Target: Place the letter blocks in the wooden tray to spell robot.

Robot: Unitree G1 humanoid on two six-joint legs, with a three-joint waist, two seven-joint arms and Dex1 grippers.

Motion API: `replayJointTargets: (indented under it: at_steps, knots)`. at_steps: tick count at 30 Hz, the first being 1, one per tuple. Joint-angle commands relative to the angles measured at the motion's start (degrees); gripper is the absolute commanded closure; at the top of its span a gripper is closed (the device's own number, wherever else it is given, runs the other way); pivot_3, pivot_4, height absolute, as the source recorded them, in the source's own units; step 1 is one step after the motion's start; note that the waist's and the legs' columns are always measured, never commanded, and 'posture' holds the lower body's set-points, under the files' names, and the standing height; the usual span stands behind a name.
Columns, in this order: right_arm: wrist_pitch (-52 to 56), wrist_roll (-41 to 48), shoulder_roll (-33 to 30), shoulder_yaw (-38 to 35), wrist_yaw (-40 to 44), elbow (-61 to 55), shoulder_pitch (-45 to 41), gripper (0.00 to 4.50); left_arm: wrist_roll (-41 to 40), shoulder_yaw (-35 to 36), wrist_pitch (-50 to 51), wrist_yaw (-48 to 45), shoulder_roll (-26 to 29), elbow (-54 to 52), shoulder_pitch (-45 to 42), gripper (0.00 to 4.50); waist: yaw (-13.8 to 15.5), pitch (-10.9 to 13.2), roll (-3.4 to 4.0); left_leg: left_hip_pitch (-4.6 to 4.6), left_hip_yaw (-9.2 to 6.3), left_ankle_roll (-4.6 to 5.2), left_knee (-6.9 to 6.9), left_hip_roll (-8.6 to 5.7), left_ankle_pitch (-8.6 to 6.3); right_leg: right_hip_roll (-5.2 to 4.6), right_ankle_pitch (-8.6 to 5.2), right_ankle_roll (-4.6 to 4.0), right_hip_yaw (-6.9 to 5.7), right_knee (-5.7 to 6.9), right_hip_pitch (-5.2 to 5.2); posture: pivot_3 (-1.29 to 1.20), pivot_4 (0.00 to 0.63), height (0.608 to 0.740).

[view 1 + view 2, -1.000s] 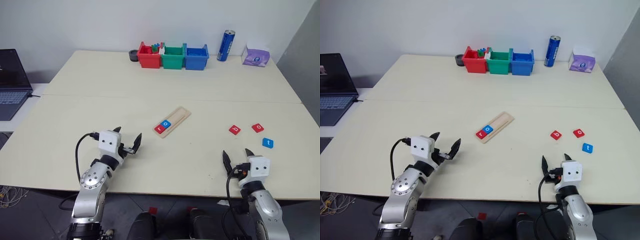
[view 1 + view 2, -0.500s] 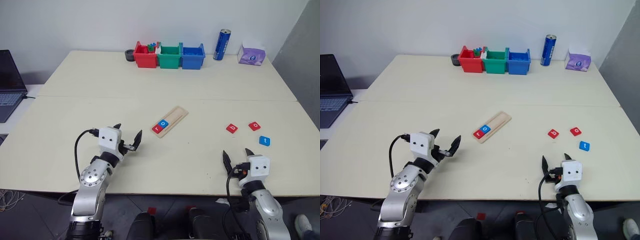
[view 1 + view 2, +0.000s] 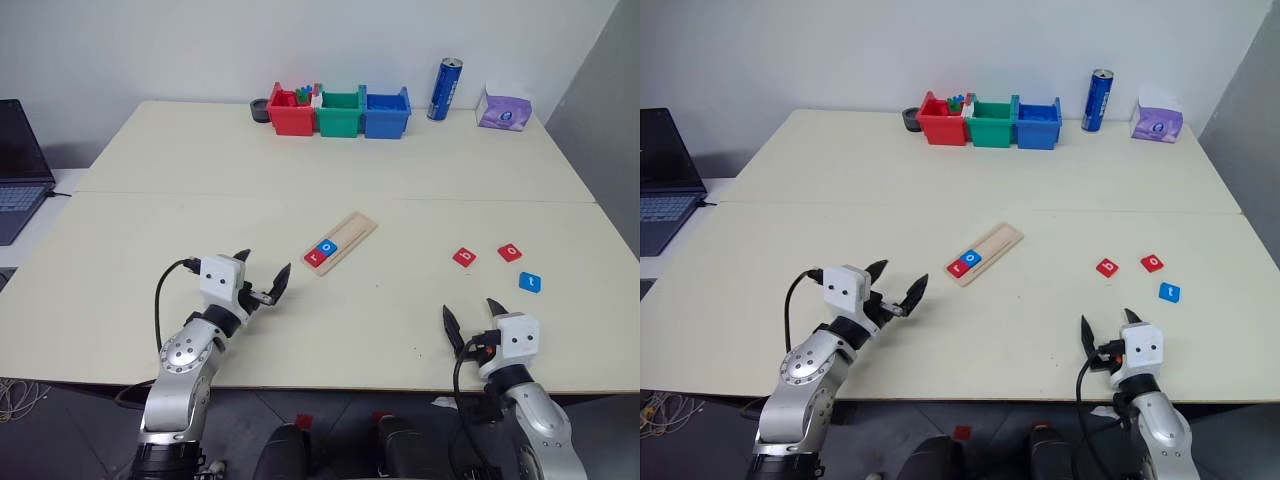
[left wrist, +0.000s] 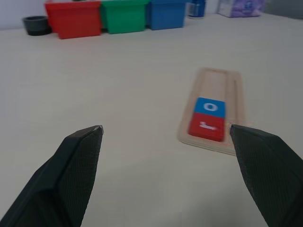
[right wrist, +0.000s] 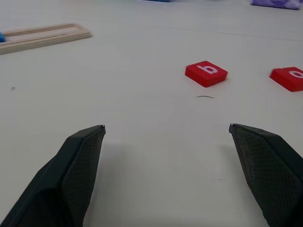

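The wooden tray (image 3: 352, 232) lies slanted at the table's middle, with a red "r" block (image 3: 316, 257) and a blue "o" block (image 3: 326, 247) at its near end. To the right lie a red "b" block (image 3: 464, 257), a red "o" block (image 3: 510, 252) and a blue "t" block (image 3: 530, 283), loose on the table. My left gripper (image 3: 261, 278) hovers open just left of the tray's near end. My right gripper (image 3: 470, 318) is open near the front edge, short of the "b" block (image 5: 206, 73), nothing between its fingers.
Red (image 3: 291, 110), green (image 3: 339, 110) and blue (image 3: 385, 110) bins stand in a row at the far edge, with a blue can (image 3: 441, 90) and a purple tissue pack (image 3: 503, 111) to their right. A laptop (image 3: 18, 165) sits off the table's left side.
The head views shifted between the first earlier frame and now. The right gripper has hardly moved. The blocks and tray have not moved.
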Motion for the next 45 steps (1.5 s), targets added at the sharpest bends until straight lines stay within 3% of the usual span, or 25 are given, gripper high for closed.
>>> replayJointTargets:
  at_steps: [1, 7, 14, 31, 45]
  knots:
    - [6.66, 6.35, -5.28, 2.54, 6.92, -11.68, 0.13, 0.04, -0.16, -2.52, 2.33, -1.78, 0.86, -0.35, -2.56, 0.00, -0.03, -0.01, -0.01, 0.00, -0.02, 0.00, 0.01, 0.00, 0.00, 0.01, 0.00, 0.00, -0.01, 0.00, 0.00, 0.00, 0.150, 0.740]
    - [20.61, 16.69, -13.14, -0.99, 8.82, -20.95, -6.03, 0.04, 1.57, -5.27, 10.92, -0.33, 0.96, 3.65, -10.10, 0.00, -0.01, -0.03, -0.07, 0.00, -0.06, 0.01, 0.12, -0.04, 0.02, 0.08, 0.13, 0.04, -0.14, 0.02, 0.06, 0.00, 0.150, 0.740]
    - [27.05, 21.49, -15.94, -1.67, 8.26, -24.46, -10.99, 0.04, 3.76, -6.95, 14.94, 0.59, 0.96, 8.82, -16.71, 0.00, 0.02, -0.02, -0.08, -0.07, -0.09, 0.01, 0.07, -0.05, 0.01, 0.13, 0.12, 0.04, -0.16, -0.04, 0.01, 0.00, 0.150, 0.740]
    - [29.70, 23.94, -19.96, 0.00, 11.87, -27.10, -11.00, 0.04, 4.05, -9.10, 27.31, -1.77, 1.24, 13.73, -27.27, 0.00, 0.02, -0.01, -0.11, -0.08, -0.10, 0.01, 0.09, -0.05, 0.01, 0.13, 0.12, 0.05, -0.24, -0.03, 0.01, 0.00, 0.150, 0.740]
    - [30.87, 24.95, -20.20, -0.12, 11.38, -27.48, -12.70, 0.04, 4.78, -12.27, 33.39, -4.33, 2.15, 15.01, -29.37, 0.00, 0.02, -0.01, -0.11, -0.08, -0.10, 0.01, 0.09, -0.04, 0.02, 0.12, 0.12, 0.05, -0.22, -0.03, 0.01, 0.00, 0.150, 0.740]
